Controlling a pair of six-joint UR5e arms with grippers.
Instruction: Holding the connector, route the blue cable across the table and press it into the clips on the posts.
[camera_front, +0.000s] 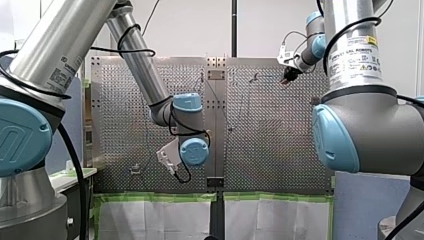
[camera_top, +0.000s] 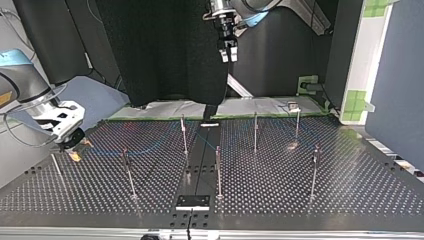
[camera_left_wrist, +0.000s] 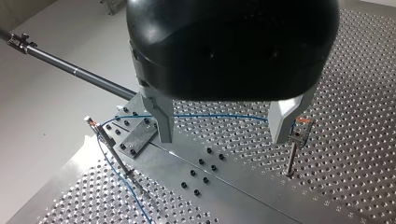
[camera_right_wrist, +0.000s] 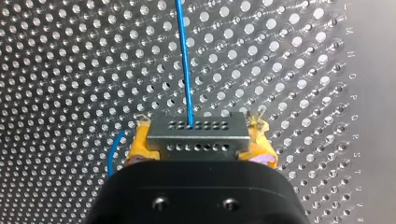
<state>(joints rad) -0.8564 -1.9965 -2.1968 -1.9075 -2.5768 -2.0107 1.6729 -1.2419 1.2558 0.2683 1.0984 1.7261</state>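
Observation:
A grey metal connector (camera_right_wrist: 196, 133) with rows of small holes sits between the yellow pads (camera_right_wrist: 140, 144) of my right gripper (camera_right_wrist: 196, 154), which is shut on it. The blue cable (camera_right_wrist: 184, 56) leaves the connector and runs ahead over the perforated table. In the top view my right gripper (camera_top: 70, 140) hovers low at the left, and the cable (camera_top: 150, 147) trails faintly toward a post (camera_top: 184, 132). My left gripper (camera_left_wrist: 224, 135) hangs open high above the table. Below it the cable (camera_left_wrist: 210, 115) spans from one clip post (camera_left_wrist: 105, 140) to another post (camera_left_wrist: 294, 149).
Several thin posts stand on the table, among them ones at the top view's middle (camera_top: 218, 170) and right (camera_top: 314, 170). A small plate (camera_left_wrist: 135, 137) is bolted beside the centre seam. A dark rod (camera_left_wrist: 79, 72) crosses beyond the table's edge.

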